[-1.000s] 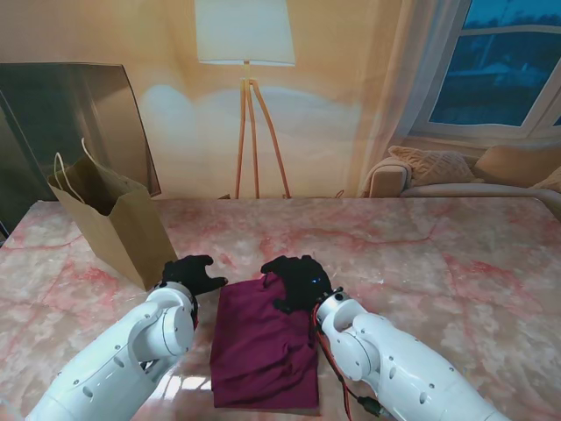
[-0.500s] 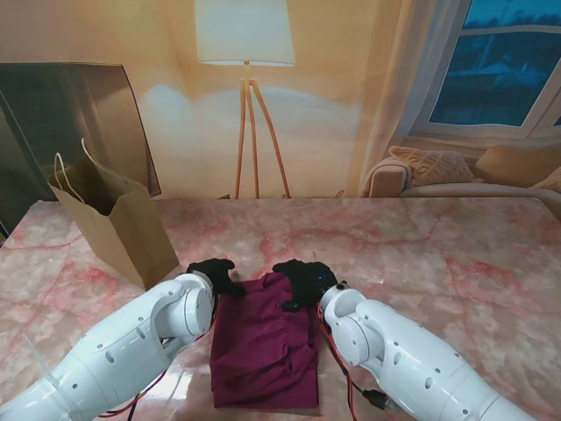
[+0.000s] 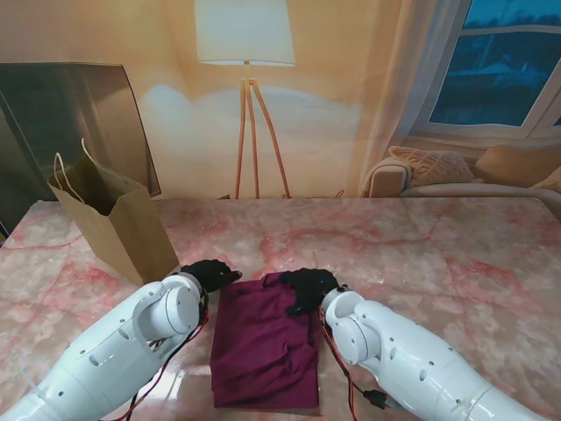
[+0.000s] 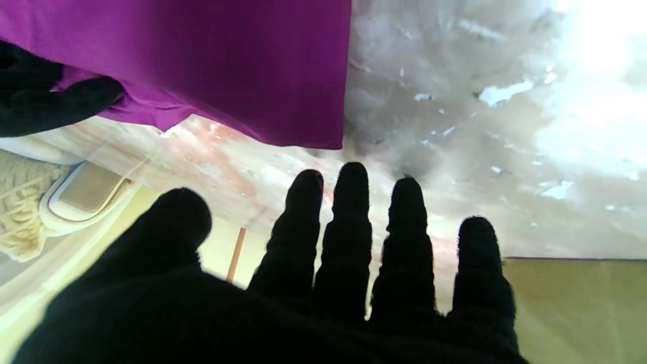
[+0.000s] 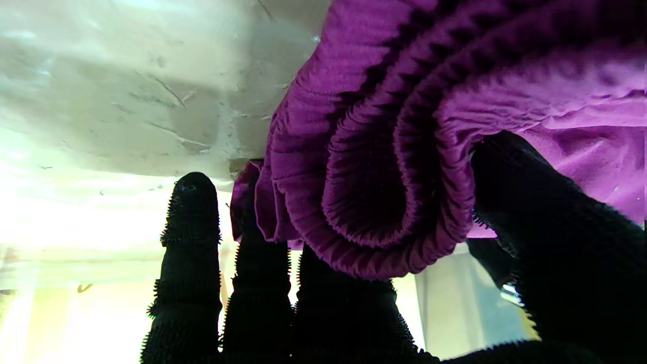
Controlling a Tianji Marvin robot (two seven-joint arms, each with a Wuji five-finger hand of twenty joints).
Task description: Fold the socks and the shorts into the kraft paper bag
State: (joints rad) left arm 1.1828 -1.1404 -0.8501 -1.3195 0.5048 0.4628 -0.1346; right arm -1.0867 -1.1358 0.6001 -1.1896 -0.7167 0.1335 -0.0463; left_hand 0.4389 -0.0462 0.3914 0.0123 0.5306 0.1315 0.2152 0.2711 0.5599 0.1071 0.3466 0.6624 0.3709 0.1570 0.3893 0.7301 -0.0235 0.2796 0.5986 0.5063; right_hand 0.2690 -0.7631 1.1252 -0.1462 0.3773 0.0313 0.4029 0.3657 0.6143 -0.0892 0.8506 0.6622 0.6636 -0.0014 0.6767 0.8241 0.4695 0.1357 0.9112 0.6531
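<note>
Two hands, your check | right hand (image 3: 308, 287) pinching shorts (image 3: 265, 344) far waistband | left hand (image 3: 210, 274) spread wide, holding nothing, beside far-left corner | bag (image 3: 117, 225) far left

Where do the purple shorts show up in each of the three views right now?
Stand view: shorts lie between the two arms, close to me, right of the paper bag.
Left wrist view: shorts spread beyond the open left hand.
Right wrist view: bunched waistband of the shorts held by the right hand.
Shared landmark: the marble table.
</note>
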